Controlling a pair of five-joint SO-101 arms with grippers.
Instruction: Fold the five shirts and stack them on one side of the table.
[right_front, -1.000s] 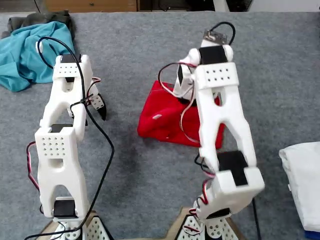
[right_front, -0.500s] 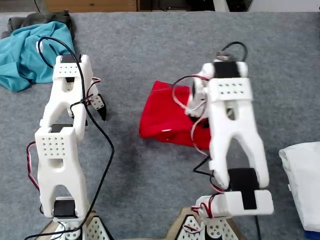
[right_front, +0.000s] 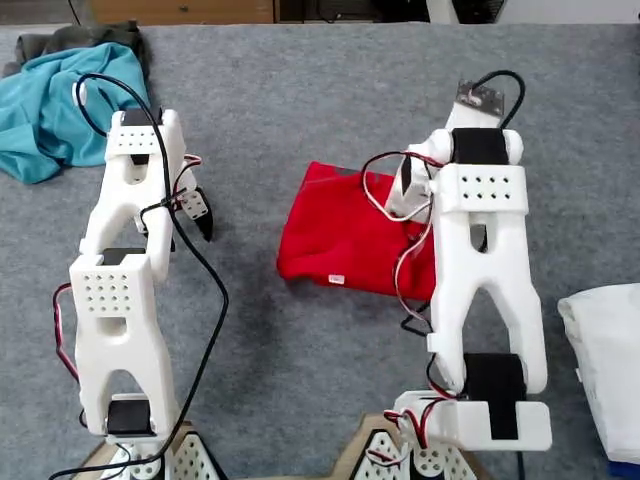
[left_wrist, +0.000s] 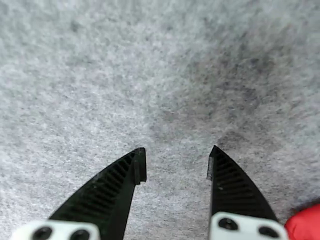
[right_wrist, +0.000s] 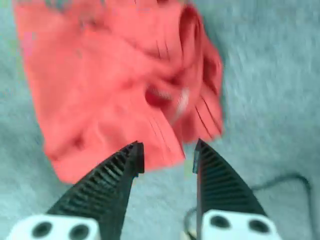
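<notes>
A folded red shirt (right_front: 335, 235) lies on the grey carpet in the middle of the table. The right arm stands over its right side. In the right wrist view my right gripper (right_wrist: 166, 150) is open, with the red shirt (right_wrist: 115, 85) just beyond its tips and nothing held. My left gripper (right_front: 200, 215) hangs to the left of the red shirt, apart from it. In its own view the left gripper (left_wrist: 176, 157) is open over bare carpet, and a corner of the red shirt (left_wrist: 306, 223) shows at the edge.
A crumpled teal shirt (right_front: 55, 100) lies at the back left with a dark olive shirt (right_front: 60, 40) behind it. A folded white shirt (right_front: 605, 350) sits at the right edge on something blue (right_front: 625, 465). Loose cables hang off both arms.
The right arm has swung to the right across the red shirt, whose front edge now lies flatter with its label showing. The left arm has not moved.
</notes>
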